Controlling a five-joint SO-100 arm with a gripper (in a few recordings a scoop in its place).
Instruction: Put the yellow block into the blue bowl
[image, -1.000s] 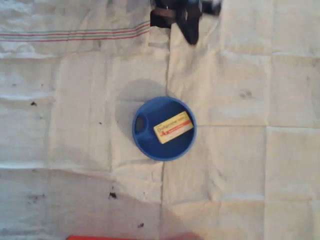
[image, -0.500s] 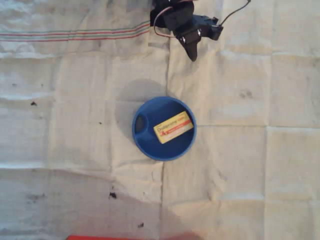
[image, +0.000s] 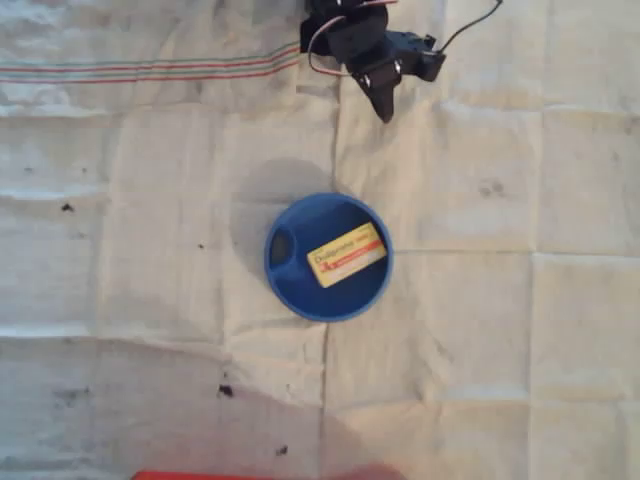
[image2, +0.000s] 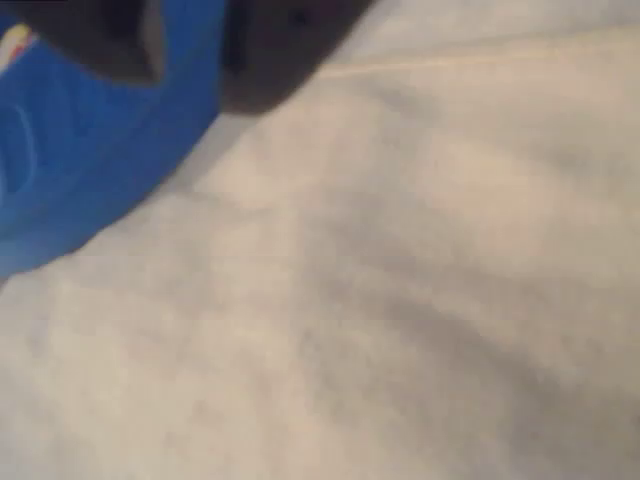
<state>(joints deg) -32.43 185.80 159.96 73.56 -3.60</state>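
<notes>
Yellow block (image: 347, 257) lies flat inside the blue bowl (image: 290, 290), lettering up. Over the last second the gripper (image: 383, 108) has lowered at the far edge and settled (fingers appear pressed together, empty). Task looks done.

Black arm at top edge, tool (image: 383, 105) pointing downward in overhead view

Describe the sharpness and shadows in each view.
Overhead view: fairly sharp, warm even light; the blue bowl throws a soft shadow to its upper left, and the lettering on the yellow block inside it is visible but too small to read; the gripper at the top edge looks crisp. Wrist view: heavily blurred, the cloth is a smear and the bowl's wall has soft edges.
</notes>
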